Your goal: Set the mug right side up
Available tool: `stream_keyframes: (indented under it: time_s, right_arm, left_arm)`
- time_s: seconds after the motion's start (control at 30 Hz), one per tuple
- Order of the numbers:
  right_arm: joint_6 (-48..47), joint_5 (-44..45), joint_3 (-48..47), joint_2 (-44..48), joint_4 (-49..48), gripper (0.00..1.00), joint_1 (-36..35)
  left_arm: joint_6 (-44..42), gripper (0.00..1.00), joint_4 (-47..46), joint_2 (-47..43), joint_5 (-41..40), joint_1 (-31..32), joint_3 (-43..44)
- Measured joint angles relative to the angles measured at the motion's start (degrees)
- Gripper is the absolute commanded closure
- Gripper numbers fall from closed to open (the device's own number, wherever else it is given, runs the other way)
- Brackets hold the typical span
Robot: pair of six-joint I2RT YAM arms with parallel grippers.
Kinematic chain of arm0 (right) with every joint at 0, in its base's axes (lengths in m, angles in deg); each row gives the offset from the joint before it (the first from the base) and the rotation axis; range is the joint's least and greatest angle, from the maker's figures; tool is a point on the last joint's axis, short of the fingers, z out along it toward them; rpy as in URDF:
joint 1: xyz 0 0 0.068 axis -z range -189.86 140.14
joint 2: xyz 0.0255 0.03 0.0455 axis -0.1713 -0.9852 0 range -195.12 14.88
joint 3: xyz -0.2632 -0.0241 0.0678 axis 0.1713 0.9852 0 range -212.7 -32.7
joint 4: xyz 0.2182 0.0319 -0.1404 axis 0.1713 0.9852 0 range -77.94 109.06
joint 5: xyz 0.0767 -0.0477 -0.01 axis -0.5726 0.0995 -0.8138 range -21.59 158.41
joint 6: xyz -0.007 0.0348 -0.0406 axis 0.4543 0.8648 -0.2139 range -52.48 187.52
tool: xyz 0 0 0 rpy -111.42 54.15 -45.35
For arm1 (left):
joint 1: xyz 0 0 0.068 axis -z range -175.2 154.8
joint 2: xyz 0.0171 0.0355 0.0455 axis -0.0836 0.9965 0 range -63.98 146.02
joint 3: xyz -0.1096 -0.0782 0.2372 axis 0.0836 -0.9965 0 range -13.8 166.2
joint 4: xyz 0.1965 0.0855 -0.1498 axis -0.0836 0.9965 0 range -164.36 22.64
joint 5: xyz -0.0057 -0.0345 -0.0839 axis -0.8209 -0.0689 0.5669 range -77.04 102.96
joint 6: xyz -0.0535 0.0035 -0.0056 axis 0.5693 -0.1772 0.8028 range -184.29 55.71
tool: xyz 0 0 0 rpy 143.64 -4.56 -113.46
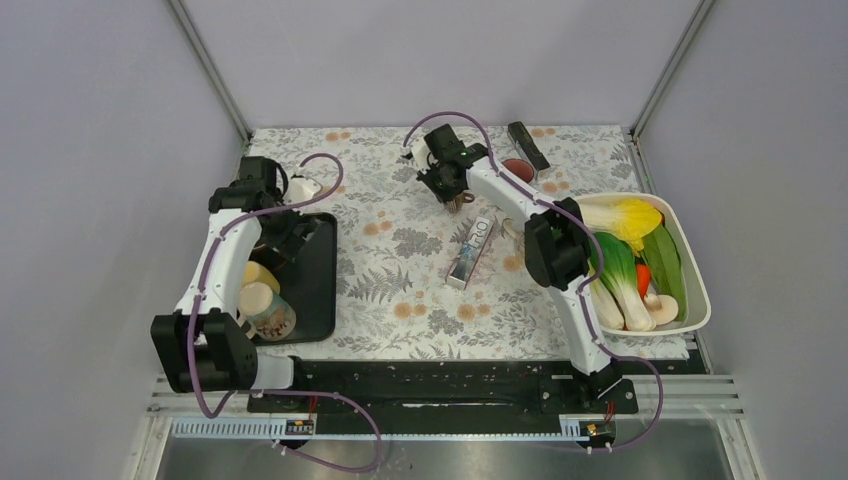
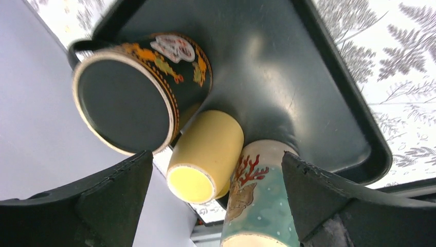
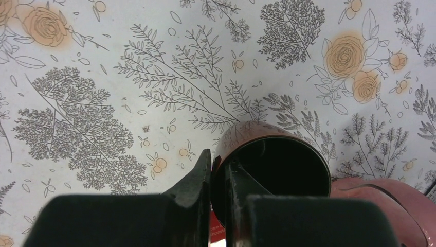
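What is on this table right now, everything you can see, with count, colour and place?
brown mug: one, dark brown, table's far middle, held by its rim
tray: one, black, left side
black mug: one, black with orange pattern, on tray
yellow mug: one, yellow, on tray
coral mug: one, teal and white, on tray
box: one, white and blue, centre
bar: one, black, far edge
mug: one, red-brown, beside bar
basin: one, white, right side
vegetables: several, green, yellow, white, red, in basin
tablecloth: one, white floral
left hand: black, open, above tray mugs
right hand: black, shut on brown mug's rim
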Motion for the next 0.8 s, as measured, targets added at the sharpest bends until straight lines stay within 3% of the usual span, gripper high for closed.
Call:
stream_keyframes:
  time_s: [0.3, 0.63, 0.8]
  right_arm:
    - [-0.7, 2.3, -1.1, -0.6, 2.8, 0.02, 0.0]
    - [-0.5, 0.2, 1.8, 9.3, 3.0, 0.0, 0.0]
    - [-0.4, -0.9, 4.7, 16.3, 0.9, 0.01, 0.0]
  left_arm:
    - [-3.5, 0.01, 3.6, -1.3, -0.8, -7.5, -7.2]
    - [-12.6, 0.01, 12.6, -13.8, 8.7, -21.9, -7.5]
    - [-18.0, 0.01, 17.4, -14.6, 12.0, -28.1, -7.5]
